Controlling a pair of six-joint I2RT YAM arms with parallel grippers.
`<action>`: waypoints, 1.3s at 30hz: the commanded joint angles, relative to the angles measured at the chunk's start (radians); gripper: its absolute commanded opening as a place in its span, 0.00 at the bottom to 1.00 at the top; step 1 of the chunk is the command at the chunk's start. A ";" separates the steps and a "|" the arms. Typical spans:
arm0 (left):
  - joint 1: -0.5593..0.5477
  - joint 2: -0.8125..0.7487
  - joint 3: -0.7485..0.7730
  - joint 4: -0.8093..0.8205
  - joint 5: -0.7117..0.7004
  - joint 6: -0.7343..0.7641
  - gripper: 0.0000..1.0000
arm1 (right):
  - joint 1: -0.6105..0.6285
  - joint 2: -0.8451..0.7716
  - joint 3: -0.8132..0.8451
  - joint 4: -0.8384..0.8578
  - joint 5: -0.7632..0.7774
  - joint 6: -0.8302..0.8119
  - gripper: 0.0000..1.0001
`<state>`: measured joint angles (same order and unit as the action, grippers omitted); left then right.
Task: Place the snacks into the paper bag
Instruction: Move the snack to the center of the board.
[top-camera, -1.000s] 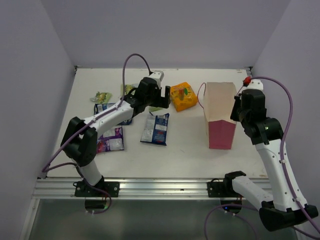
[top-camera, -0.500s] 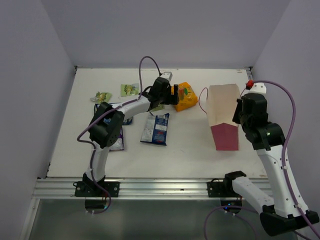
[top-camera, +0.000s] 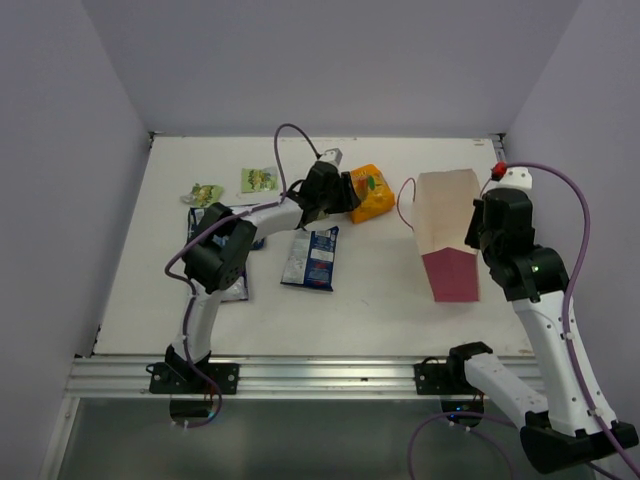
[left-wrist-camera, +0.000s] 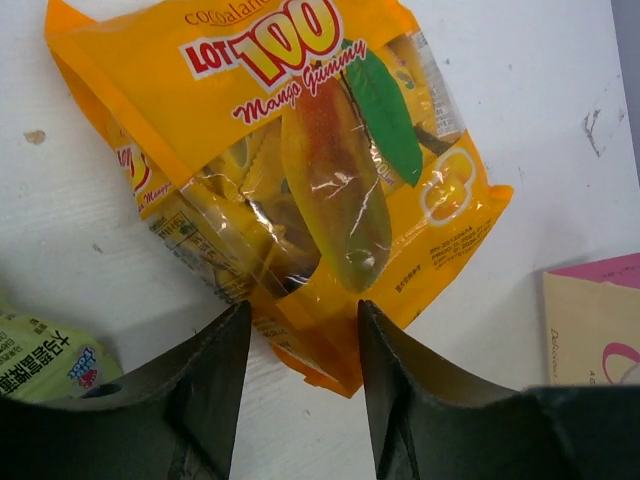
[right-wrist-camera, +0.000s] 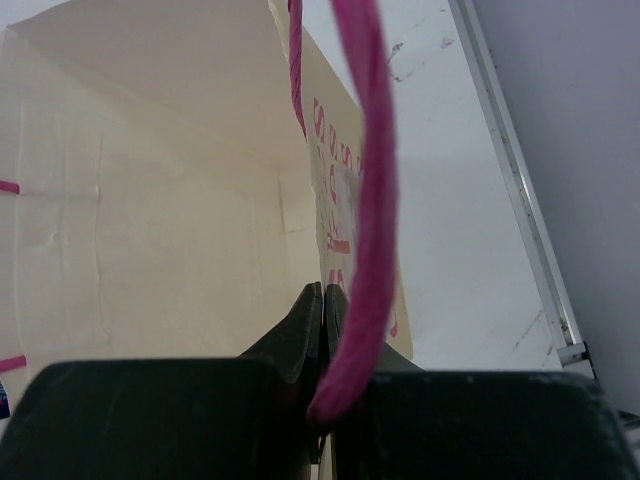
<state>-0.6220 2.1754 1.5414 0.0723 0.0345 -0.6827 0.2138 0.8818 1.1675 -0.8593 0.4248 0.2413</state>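
Orange packet: flat on the table, upper centre of the overhead view, just left of the paper bag. Left gripper: jaws parted, astride the packet's lower edge in the wrist view, contact with the film possibly not yet made; best sunk low and clenched on the sealed hem rather than the puffed middle. Right gripper: jaws clenched on the bag's upper wall beside a pink cord handle, steadying its mouth.

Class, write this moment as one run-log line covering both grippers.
left gripper: open, straddling edge of orange packet | right gripper: shut on rim of paper bag
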 joint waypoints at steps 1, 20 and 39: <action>0.005 -0.012 -0.050 0.080 0.045 -0.028 0.48 | 0.004 -0.018 -0.003 0.046 0.005 -0.010 0.00; -0.103 -0.287 -0.447 0.196 0.084 -0.133 0.04 | 0.004 -0.102 -0.022 0.042 0.005 -0.014 0.00; -0.188 -0.470 -0.609 0.023 0.039 0.011 0.00 | 0.010 -0.145 -0.048 0.057 -0.020 -0.005 0.00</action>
<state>-0.8104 1.7397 0.9237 0.1440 0.0963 -0.7315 0.2176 0.7395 1.1191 -0.8520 0.4187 0.2417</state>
